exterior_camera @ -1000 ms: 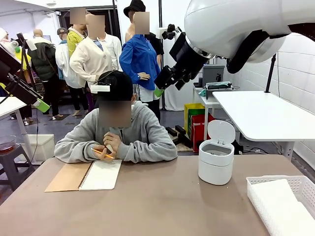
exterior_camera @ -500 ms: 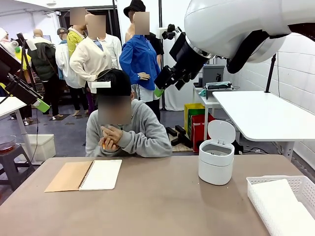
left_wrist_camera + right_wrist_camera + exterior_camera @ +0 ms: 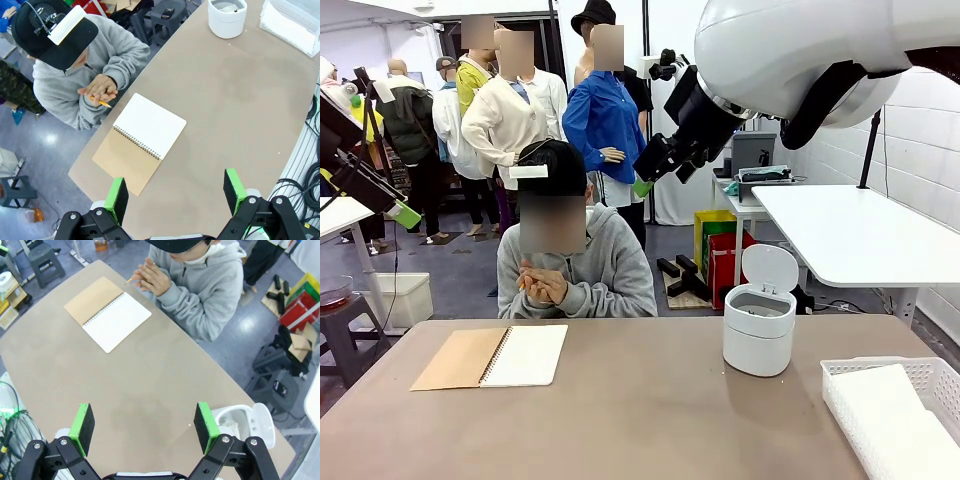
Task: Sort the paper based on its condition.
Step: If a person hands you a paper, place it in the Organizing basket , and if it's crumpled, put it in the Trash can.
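White paper (image 3: 882, 402) lies stacked in the white lattice basket (image 3: 840, 372) at the table's right front; it also shows as paper (image 3: 287, 27) in the left wrist view. My left gripper (image 3: 175, 192) hangs high over the table, open and holding nothing, above the near edge by the notebook (image 3: 142, 137). My right gripper (image 3: 144, 426) is likewise open and empty, high above the middle of the table. In the front view both are raised well off the table, the left gripper (image 3: 404, 213) at the left edge and the right gripper (image 3: 642, 186) near the top centre.
An open spiral notebook (image 3: 490, 357) with a kraft cover lies at the table's far left. A white bin (image 3: 758, 330) with its lid up stands at the far right. The person sits at the far side, hands (image 3: 542, 282) clasped around a pencil, off the table.
The person has lifted both arms off the table and the notebook, sat up, and clasped the pencil in front of the chest. Neither arm has moved.
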{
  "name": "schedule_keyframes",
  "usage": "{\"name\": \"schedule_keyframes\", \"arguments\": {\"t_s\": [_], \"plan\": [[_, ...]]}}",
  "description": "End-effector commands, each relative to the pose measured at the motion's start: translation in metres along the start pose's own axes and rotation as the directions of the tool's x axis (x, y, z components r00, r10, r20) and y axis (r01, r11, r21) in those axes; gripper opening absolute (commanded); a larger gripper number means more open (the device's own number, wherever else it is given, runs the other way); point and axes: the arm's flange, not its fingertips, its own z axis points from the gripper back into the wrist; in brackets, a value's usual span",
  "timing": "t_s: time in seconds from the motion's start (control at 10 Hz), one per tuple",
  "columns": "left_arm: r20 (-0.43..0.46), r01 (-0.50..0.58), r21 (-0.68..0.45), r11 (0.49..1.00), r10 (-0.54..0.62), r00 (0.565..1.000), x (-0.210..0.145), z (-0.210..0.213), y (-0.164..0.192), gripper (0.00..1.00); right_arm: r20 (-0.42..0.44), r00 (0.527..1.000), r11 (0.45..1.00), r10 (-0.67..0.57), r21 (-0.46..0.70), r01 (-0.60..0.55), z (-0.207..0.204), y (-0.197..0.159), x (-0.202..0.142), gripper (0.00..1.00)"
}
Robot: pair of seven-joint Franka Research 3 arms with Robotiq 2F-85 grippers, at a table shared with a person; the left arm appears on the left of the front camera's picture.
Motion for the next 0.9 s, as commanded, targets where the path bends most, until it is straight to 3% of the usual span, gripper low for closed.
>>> {"name": "schedule_keyframes", "arguments": {"t_s": [0.0,0.8], "plan": [[-0.001,0.001,0.002,1.0,-0.001,1.0,0.0008,0.0002,-0.0001,1.0,0.0,1.0,1.0,0.003,0.001,-0.003,-0.0002,0.0003,0.0,1.0],[-0.001,0.001,0.002,1.0,-0.001,1.0,0.0008,0.0002,-0.0001,1.0,0.0,1.0,1.0,0.003,0.001,-0.003,-0.0002,0.0003,0.0,1.0]]}}
